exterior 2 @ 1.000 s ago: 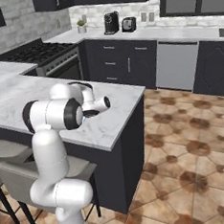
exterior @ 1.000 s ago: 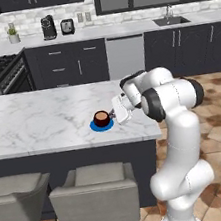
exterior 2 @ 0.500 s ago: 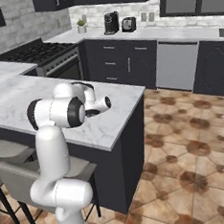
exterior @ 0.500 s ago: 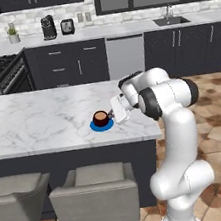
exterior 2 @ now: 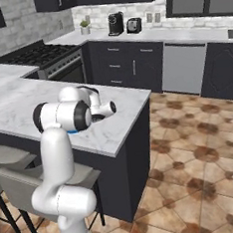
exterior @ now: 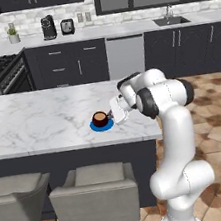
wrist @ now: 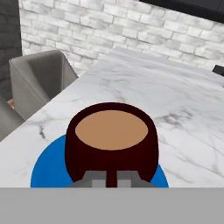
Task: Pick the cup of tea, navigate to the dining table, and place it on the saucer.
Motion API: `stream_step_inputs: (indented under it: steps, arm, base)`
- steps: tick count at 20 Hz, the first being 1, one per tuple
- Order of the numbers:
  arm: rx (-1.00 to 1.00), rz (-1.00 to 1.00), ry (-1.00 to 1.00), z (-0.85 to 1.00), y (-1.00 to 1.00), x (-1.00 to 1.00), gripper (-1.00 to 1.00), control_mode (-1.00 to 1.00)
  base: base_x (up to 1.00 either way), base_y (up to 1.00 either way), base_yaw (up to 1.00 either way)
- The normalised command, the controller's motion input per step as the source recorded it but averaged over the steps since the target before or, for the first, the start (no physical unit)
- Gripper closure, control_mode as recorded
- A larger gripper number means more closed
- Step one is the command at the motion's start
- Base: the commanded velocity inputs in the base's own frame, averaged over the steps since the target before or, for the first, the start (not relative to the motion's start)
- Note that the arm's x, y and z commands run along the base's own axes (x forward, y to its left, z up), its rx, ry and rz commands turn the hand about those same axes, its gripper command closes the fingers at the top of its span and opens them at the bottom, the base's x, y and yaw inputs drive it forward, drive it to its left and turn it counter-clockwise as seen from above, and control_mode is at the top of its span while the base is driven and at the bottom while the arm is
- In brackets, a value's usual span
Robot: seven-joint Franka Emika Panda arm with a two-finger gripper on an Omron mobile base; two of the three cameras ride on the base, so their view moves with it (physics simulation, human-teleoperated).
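A: Where's the cup of tea (exterior: 100,118)?
B: On the saucer (exterior: 101,125), near the dining table (exterior: 38,119)'s right end.
A: Finished, then?
B: Nearly; the gripper (wrist: 112,180) is clamped on its handle. Letting go remains.

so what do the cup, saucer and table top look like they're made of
The cup of tea: likely glazed ceramic, dark red-brown with a smooth, thick wall. The saucer: flat, uniform bright blue, so ceramic or plastic; the render leaves it open. The dining table top: white with grey veins, apparently polished marble.
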Motion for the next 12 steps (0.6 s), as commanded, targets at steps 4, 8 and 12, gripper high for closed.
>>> stream_step_inputs:
  steps: [4,8,12]
  arm:
    - [0.00,0.00,0.00,-0.14,0.07,0.17,1.00,-1.00]
    - [0.00,0.00,0.00,-0.14,0.07,0.13,1.00,-1.00]
    - [0.00,0.00,0.00,-0.15,0.07,0.06,1.00,-1.00]
  base:
    - [0.00,0.00,0.00]
    - [0.00,0.00,0.00]
    - [0.00,0.00,0.00]
